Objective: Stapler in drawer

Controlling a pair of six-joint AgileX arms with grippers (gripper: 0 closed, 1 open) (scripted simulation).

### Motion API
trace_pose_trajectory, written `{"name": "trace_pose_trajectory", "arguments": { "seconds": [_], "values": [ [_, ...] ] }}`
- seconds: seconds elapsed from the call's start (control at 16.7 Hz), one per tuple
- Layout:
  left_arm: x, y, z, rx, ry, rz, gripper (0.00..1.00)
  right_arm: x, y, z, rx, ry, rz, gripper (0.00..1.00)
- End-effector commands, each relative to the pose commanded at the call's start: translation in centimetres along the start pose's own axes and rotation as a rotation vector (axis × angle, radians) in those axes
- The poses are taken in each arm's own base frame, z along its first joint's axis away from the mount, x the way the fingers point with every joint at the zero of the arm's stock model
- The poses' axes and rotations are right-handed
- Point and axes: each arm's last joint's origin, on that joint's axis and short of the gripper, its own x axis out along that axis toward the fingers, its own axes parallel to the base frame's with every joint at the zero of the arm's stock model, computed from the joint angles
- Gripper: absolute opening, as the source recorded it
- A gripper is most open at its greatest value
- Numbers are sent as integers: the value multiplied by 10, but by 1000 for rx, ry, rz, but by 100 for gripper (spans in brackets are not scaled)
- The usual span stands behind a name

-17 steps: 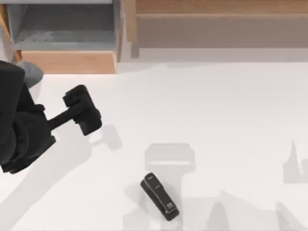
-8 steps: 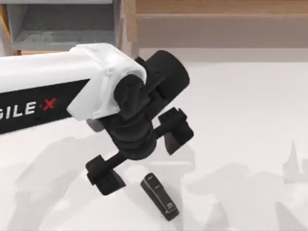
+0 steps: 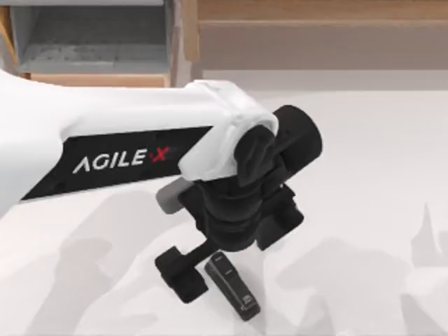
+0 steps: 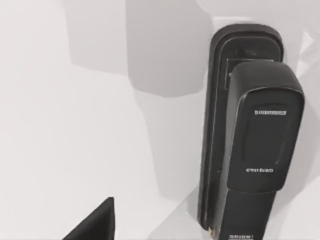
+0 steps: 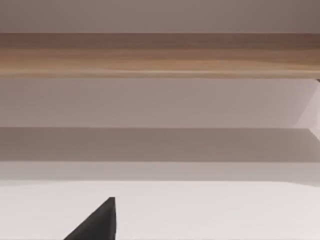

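**Above the stapler, near the table's front edge**

On the smooth white table (image 3: 364, 182) lies the stapler (image 3: 233, 285), a glossy black bar with rounded ends and a small white label. The drawer (image 3: 91, 49), light wood front and grey inside, stands open at the far left. Since half a second ago the left arm has swung rightward and lower. The left gripper (image 3: 231, 241) hangs spread wide, one finger (image 3: 180, 273) just beside the stapler, holding nothing.

The stapler (image 4: 250, 135) is showing smooth, matt black plastic with a faint sheen. The drawer (image 3: 91, 78) is presenting a light wood front and dull grey interior. The surface (image 3: 364, 175) is looking smooth, matt white.
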Motion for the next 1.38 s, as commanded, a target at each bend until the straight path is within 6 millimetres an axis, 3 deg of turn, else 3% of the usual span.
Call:
{"name": "trace_pose_trajectory", "arguments": {
  "seconds": [0.24,0.66,0.9,1.38],
  "values": [
    [5,0,1,-1,1,1,100,0,0,0,0,0,0,100],
    [48,0,0,0,0,-1,100,0,0,0,0,0,0,100],
    [50,0,0,0,0,0,100,0,0,0,0,0,0,100],
    [50,0,0,0,0,0,40,0,0,0,0,0,0,100]
  ]
}}
